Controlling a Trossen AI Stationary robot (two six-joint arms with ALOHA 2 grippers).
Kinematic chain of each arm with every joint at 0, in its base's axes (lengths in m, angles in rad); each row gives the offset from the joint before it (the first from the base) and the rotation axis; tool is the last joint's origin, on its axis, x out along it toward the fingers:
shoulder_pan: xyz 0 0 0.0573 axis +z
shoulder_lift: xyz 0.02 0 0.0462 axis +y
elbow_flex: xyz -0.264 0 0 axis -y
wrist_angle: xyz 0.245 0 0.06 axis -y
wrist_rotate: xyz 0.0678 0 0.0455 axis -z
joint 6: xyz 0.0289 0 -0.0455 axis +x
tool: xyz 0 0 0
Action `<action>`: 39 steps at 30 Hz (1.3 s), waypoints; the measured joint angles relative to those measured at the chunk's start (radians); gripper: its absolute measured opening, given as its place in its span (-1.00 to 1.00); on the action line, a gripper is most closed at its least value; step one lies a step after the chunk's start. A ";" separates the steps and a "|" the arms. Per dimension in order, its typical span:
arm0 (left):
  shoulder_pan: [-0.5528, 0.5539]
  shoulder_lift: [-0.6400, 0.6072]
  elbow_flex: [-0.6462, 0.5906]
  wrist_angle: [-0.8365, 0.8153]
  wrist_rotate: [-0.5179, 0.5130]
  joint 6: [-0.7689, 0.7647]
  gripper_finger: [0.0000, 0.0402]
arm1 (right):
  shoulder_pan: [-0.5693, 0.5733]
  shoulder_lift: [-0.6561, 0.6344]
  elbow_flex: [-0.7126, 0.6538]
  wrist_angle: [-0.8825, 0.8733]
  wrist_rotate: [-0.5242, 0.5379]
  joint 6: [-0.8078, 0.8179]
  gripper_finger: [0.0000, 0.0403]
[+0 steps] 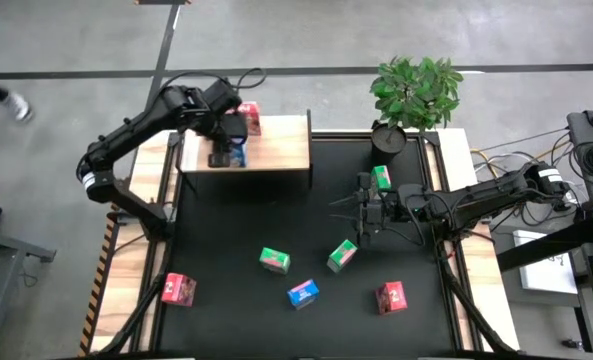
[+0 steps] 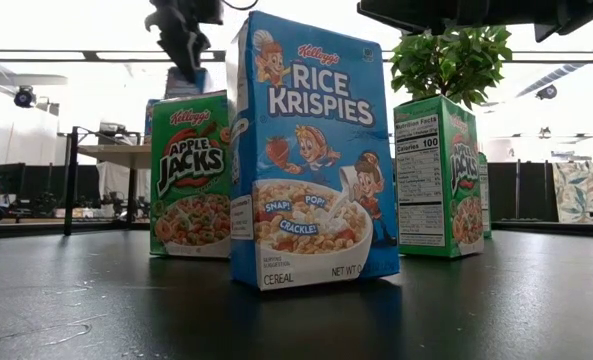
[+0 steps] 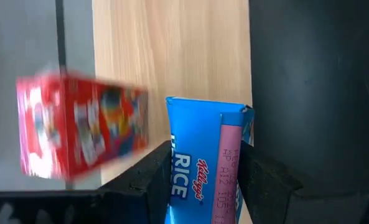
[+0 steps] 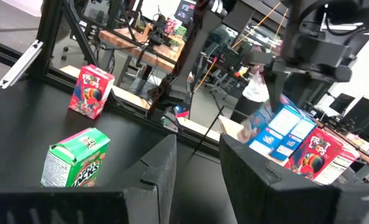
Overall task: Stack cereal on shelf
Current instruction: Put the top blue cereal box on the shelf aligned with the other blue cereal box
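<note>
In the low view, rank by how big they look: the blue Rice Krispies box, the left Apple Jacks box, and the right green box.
1. Rice Krispies box: largest by far, because it stands nearest the camera.
2. Right green box and left Apple Jacks box: they look alike in size, so no ranking between them.

From overhead I look straight down on the whole black table mat (image 1: pixel 306 240). My low camera sits at mat level, facing the room, close to a blue Rice Krispies cardboard box (image 2: pixel 311 150). My left wrist camera and overhead share the pale wooden shelf board (image 3: pixel 172 56).
</note>
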 joint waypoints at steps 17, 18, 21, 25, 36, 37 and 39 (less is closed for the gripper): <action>0.181 -0.181 -0.067 -0.010 -0.059 -0.038 -0.26 | 0.000 0.000 0.000 0.000 0.000 0.008 -0.45; 0.187 -0.192 -0.090 0.000 -0.059 -0.026 -0.26 | 0.000 0.000 0.000 0.000 0.000 0.008 -0.45; 0.196 -0.219 -0.163 0.038 -0.059 0.006 -0.26 | 0.000 0.000 0.000 0.000 0.000 0.008 -0.45; 0.198 -0.244 -0.245 0.111 -0.061 0.045 -0.26 | 0.000 0.000 0.000 0.000 0.000 0.008 -0.45; 0.199 -0.232 -0.303 0.156 -0.118 0.079 -0.26 | 0.000 0.000 0.000 0.000 0.000 0.008 -0.45; 0.199 -0.232 -0.303 0.159 -0.118 0.079 -0.26 | 0.000 0.000 0.000 0.000 0.000 0.009 -0.45; 0.199 -0.232 -0.300 0.157 -0.118 0.078 -0.26 | 0.000 0.000 0.000 0.000 0.000 0.009 -0.45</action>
